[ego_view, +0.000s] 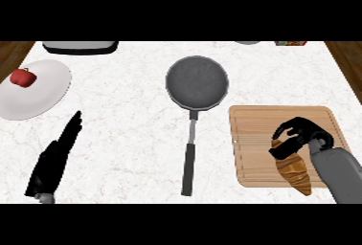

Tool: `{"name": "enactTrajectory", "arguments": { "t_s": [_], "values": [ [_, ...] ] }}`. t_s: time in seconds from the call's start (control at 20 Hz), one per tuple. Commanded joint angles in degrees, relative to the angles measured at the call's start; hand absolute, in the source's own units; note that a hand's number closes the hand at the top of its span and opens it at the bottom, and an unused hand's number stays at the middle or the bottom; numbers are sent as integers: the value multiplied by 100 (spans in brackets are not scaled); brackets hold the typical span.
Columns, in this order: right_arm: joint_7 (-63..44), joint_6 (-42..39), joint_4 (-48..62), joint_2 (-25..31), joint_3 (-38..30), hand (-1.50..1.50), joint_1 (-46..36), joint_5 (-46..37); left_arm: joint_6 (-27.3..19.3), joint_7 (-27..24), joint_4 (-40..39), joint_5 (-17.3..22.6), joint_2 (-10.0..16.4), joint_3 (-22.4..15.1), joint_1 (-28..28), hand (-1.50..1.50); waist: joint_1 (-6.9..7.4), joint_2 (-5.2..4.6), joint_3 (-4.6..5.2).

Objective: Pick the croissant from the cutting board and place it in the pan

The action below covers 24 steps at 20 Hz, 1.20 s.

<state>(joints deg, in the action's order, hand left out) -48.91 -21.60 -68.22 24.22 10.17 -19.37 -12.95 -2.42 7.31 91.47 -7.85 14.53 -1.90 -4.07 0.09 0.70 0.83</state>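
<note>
Golden-brown croissant [297, 175], ridged, tapered, right hand [298, 135] curled round one end

We look down on a white counter [127, 124] with faint grey marbling, its top lit evenly. Past its left and right edges we see wedges of brown wood, one at the far left corner [14, 50] and one at the far right [348, 62]; whether floor or cabinet we cannot tell. On the far edge sit a dark tray [79, 46] near the left corner and a small colourful box [290, 43] near the right.
</note>
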Motion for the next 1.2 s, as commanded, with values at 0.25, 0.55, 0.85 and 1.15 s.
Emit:
{"name": "enactTrajectory", "arguments": {
  "t_s": [0.25,0.55,0.85,1.15],
  "values": [
    [1961,-41,389,1032,342,150,-395,-1252,159,115,151,23,30,43,-80,0,127,-97,-93],
    [3178,1585,281,1330,219,150,-908,-2130,82,188,87,-4,-62,52,158,0,99,-102,-99],
    [4090,2588,-134,1370,18,150,-1557,-2454,-7,271,262,-160,-185,-131,-8,0,124,-81,-93],
    [4081,2733,237,424,-41,150,-2299,-2447,49,224,339,-184,-164,-60,-121,0,84,-74,-84]
  ]
}}
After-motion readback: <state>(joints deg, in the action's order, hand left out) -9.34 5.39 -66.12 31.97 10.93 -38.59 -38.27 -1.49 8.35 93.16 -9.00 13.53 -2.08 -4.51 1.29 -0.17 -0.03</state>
